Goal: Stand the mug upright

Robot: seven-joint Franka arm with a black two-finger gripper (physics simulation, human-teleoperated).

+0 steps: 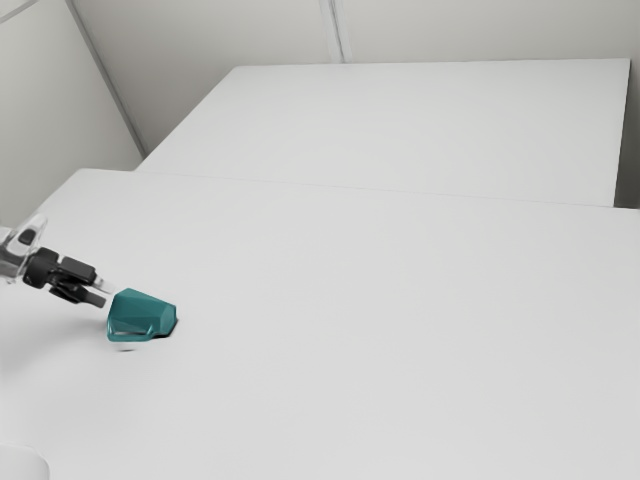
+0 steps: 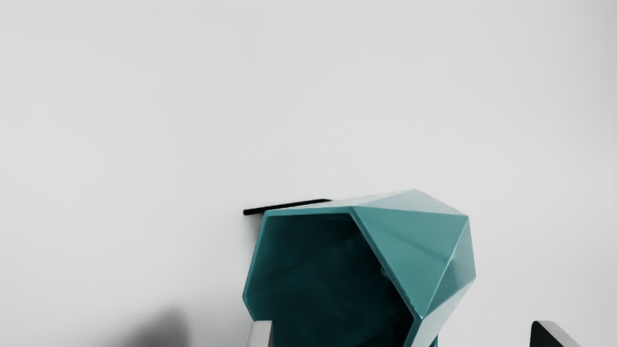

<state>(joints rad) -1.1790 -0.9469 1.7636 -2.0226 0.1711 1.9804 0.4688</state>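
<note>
- Exterior view, going left to right: a white rounded thing (image 1: 20,466) at the near edge, then my arm (image 1: 14,256) reaching in, my gripper (image 1: 104,293) at its end, and there's the teal mug (image 1: 142,313), down on its side on the white table (image 1: 400,340)!
- Over to the wrist view, and we're looking straight into the mug's dark hollow, its mouth facing my gripper, faceted wall catching the light beyond the rim.
- Now the fingers: one (image 2: 261,334) crosses in front of the mug's rim, the other (image 2: 555,333) stands out past its faceted side. Wide apart, that pair, with nothing gripped! Near the mug, certainly; whether either finger touches it, I can't tell.
- Hard to read: a thin black strip (image 2: 284,206) beside the rim, its nature unclear. The mug's lower part is cut off by the wrist view's edge, and the white rounded thing is cropped too.
</note>
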